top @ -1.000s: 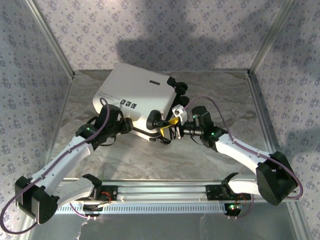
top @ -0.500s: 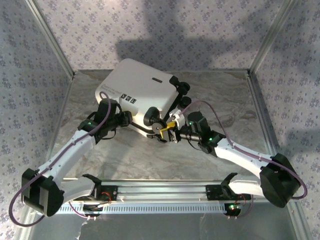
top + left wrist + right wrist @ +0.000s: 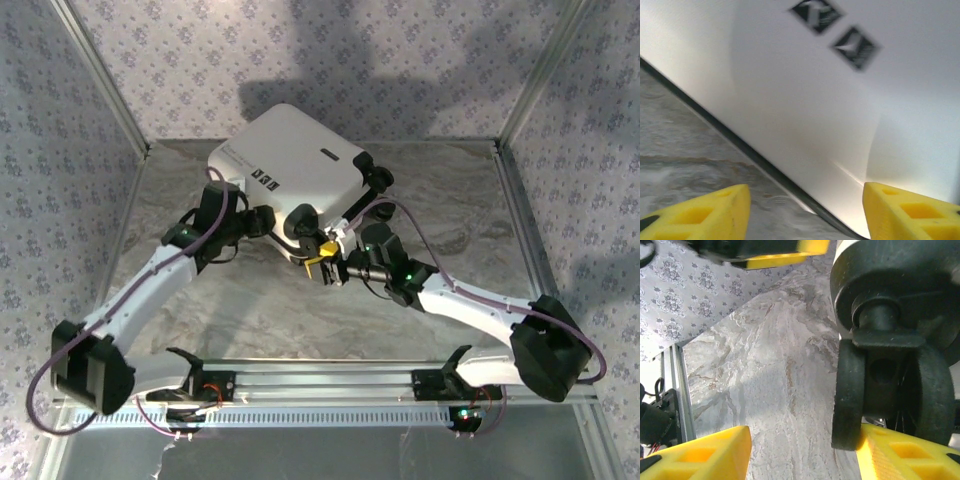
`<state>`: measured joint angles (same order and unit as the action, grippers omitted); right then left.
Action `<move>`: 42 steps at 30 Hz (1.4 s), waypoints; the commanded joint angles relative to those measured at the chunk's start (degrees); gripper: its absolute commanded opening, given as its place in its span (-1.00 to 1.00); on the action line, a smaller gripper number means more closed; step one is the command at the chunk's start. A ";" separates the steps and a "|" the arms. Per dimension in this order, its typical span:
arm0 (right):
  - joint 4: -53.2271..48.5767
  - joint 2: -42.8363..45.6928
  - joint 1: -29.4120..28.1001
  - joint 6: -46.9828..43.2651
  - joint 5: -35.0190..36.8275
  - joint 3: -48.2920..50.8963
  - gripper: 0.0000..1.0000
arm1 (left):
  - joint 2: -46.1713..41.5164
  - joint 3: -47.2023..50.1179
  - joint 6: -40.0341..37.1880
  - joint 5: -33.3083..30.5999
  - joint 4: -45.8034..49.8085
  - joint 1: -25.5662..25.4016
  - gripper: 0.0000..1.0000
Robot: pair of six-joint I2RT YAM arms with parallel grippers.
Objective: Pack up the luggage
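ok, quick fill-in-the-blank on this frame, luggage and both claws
1. The luggage lies ___, not open.
2. Its shell is ___ with small black labels.
3. Beside the right claw stands a black luggage ___.
4. The left claw has ___ fingertips.
Missing: closed; white; wheel; yellow.

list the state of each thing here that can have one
luggage, closed, lying flat on the table
left hand, open, at the luggage's lower edge, gripping nothing
right hand, open, right beside a wheel of the luggage
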<state>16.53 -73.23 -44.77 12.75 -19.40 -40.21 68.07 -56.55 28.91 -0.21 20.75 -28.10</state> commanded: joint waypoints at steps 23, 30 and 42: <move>6.56 -1.62 14.28 11.58 -5.45 4.02 -0.15 | -10.15 19.17 9.41 4.48 -22.12 -13.51 0.51; 7.17 -5.41 12.16 10.00 -8.93 1.88 -0.32 | -8.75 18.15 9.84 6.40 -23.71 -13.56 0.52; 7.54 -6.23 7.36 7.81 -10.83 0.22 -0.33 | -7.72 18.17 10.55 7.22 -25.73 -13.56 0.53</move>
<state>21.43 -79.42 -36.75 21.78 -28.58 -37.32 60.03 -35.83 38.76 6.07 -1.98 -41.34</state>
